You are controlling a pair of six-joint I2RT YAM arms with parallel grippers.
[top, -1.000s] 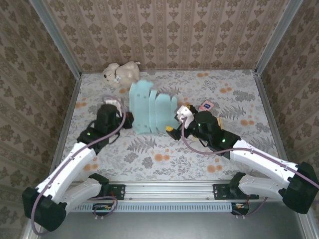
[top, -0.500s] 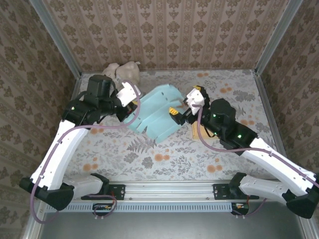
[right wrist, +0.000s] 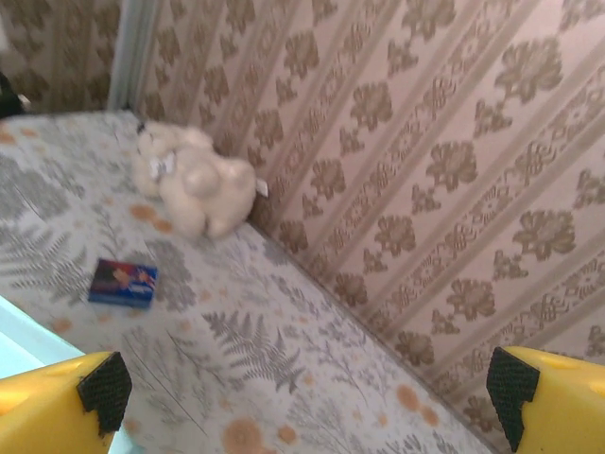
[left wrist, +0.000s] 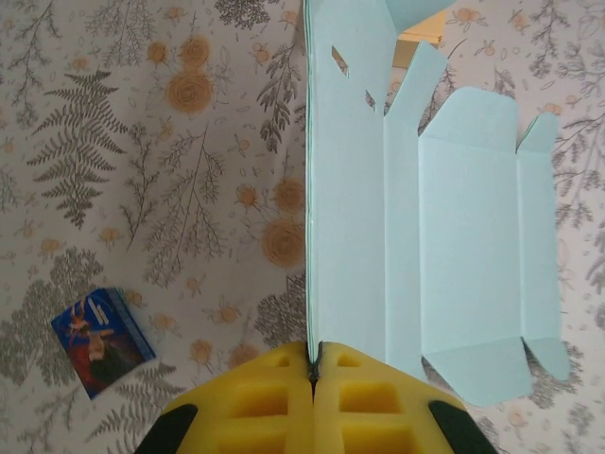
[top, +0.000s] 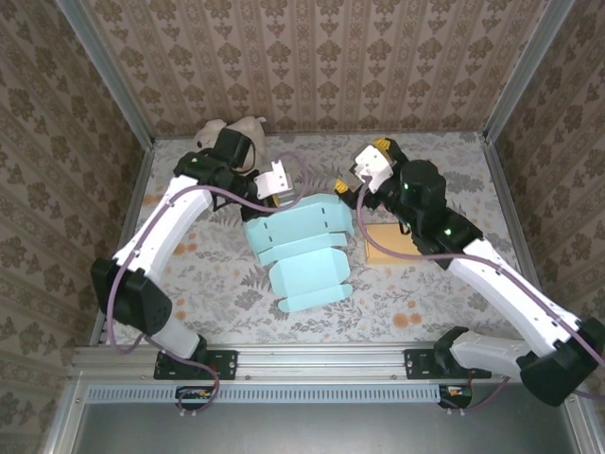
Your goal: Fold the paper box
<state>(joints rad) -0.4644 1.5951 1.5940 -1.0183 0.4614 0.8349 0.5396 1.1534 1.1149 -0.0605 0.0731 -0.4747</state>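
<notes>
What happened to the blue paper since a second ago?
The left tool, shut on the paper box edge, swung up and back, and the sheet has opened out flat. The right tool, open, rose away from it. The plush toy stayed in its corner.

No legible text, brand, number or sign found. The small blue printed card on the floral-patterned bench shows artwork; lettering unreadable.

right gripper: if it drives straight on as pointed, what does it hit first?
Probably the papered wall above the floral table; nothing sits between the open right gripper and there. The plush toy and blue card lie left of that line. Depth is hard to judge.
</notes>
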